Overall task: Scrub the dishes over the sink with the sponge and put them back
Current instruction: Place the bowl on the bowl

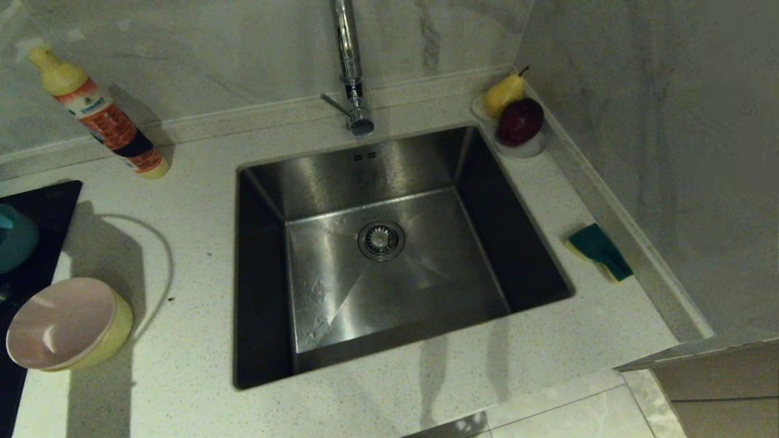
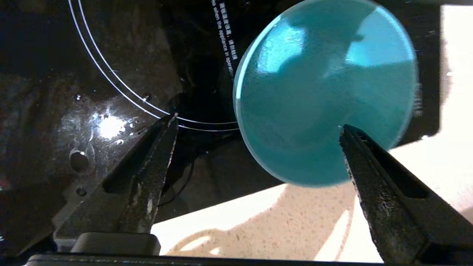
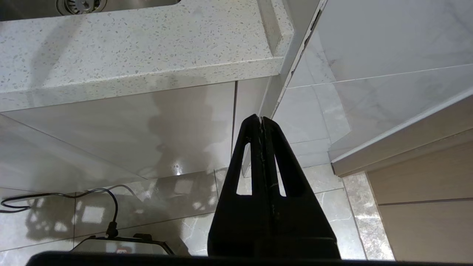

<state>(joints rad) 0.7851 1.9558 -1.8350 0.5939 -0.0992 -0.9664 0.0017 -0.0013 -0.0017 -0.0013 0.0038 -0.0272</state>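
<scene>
The light blue bowl (image 2: 325,92) sits at the black stove top's edge, and shows at the far left (image 1: 13,238) in the head view. My left gripper (image 2: 258,123) hovers over it, open, with nothing between its fingers; one fingertip (image 2: 347,135) overlaps the bowl's rim in the wrist view. The yellow bowl (image 1: 117,333), pale pink inside, lies tilted on the counter left of the sink (image 1: 389,182). The sponge (image 1: 599,250), green side up, lies on the counter right of the sink. My right gripper (image 3: 261,119) hangs shut out past the counter's front edge.
A tall chrome tap (image 1: 348,67) stands behind the basin, and the drain strainer (image 1: 381,239) is at its middle. A soap bottle (image 1: 100,115) leans at the back left. A white dish with fruit (image 1: 516,118) sits in the back right corner. The black stove top (image 1: 36,213) lies at the far left.
</scene>
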